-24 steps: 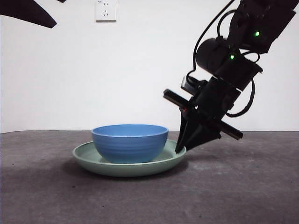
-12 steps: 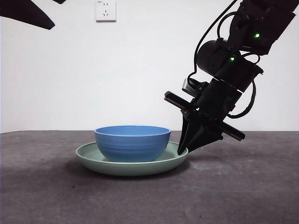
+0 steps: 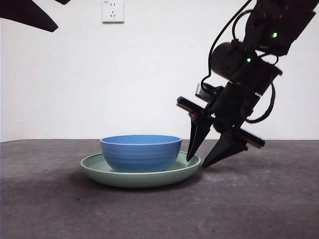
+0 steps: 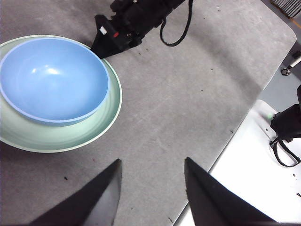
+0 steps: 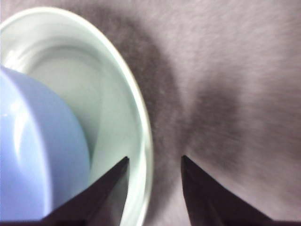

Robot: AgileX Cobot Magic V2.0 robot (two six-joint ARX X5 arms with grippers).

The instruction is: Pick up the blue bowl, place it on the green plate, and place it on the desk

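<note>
The blue bowl sits inside the green plate, which rests on the desk. My right gripper is open at the plate's right rim, one jaw over the inside of the rim and one outside it, holding nothing. The right wrist view shows the plate's rim between the jaws and the bowl beside it. My left gripper is open and empty, high above the desk; its view shows the bowl, the plate and the right arm.
A white wall socket is on the back wall. The desk's curved edge and a white floor area lie beyond it in the left wrist view. The left arm shows as a black tip at the top left corner.
My right gripper was shut on the plate's right rim and has opened, letting the rim go. The plate and bowl had shifted slightly right and now rest still.
</note>
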